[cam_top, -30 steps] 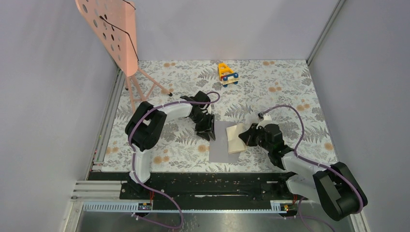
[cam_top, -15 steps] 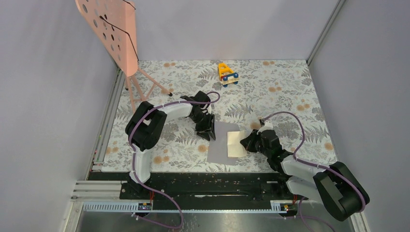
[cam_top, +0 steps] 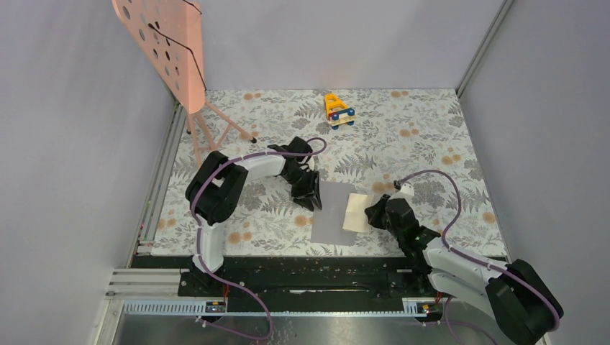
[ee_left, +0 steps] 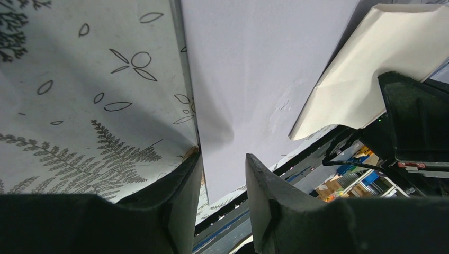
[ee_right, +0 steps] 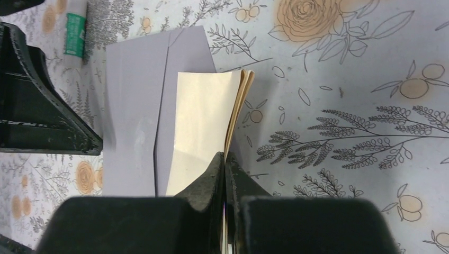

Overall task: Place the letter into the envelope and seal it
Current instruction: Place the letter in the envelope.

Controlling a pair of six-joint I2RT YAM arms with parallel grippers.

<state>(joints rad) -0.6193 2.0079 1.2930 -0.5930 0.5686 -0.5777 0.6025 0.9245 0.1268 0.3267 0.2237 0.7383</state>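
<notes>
Over the envelope's (cam_top: 329,223) right half, the letter (cam_top: 353,213) now lies lower and flatter than a second ago. The right arm has swung its elbow out toward the near right corner and drawn the folded tan sheet a little nearer. The right gripper (cam_top: 371,214) has its jaws pressed tight on the letter's folded edge, as the wrist view shows plainly. The left gripper (cam_top: 311,198) has not moved. Its jaws stand partly apart with nothing between them, tips down at the envelope's far left edge, probably to steady it. From the right wrist the sheet looks to rest on top of the envelope, not inside it, so I judge insertion still ahead and sealing further off. A green-and-white tube (ee_right: 74,33) lies beyond the envelope. Everything sits on a floral cloth (cam_top: 431,136) with a small yellow toy (cam_top: 338,110) at the far edge and a pink perforated stand (cam_top: 169,43) at the far left. Plain grey walls (cam_top: 324,36) close in the space.
</notes>
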